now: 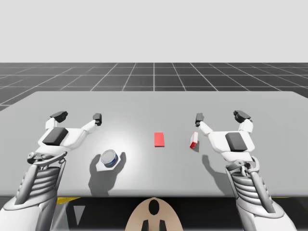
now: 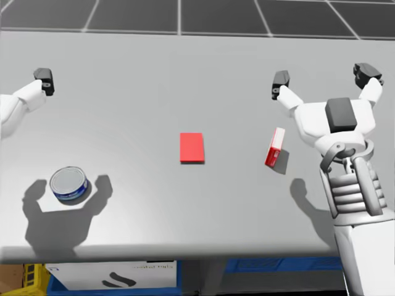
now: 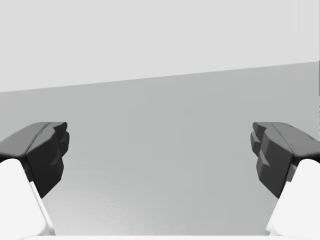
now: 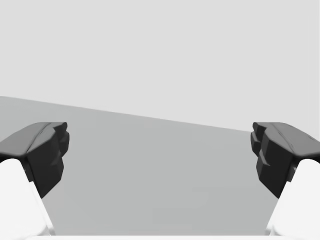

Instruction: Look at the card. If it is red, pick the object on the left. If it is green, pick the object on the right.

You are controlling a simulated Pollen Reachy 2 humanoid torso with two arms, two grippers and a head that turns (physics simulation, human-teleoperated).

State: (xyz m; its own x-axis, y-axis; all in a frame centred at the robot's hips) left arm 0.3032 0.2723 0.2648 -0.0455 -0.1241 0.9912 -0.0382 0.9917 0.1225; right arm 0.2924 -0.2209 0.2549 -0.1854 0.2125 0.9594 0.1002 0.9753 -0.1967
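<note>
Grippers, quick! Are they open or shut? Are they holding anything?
Left gripper: open, holding nothing.
Right gripper: open, holding nothing.

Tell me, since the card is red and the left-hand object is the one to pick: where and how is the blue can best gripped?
Grip the blue can by its round side wall, coming straight down from above with my left gripper open across its width. It stands upright and squat, silver top up, with nothing close beside it, so opposite points of the wall should hold.
</note>
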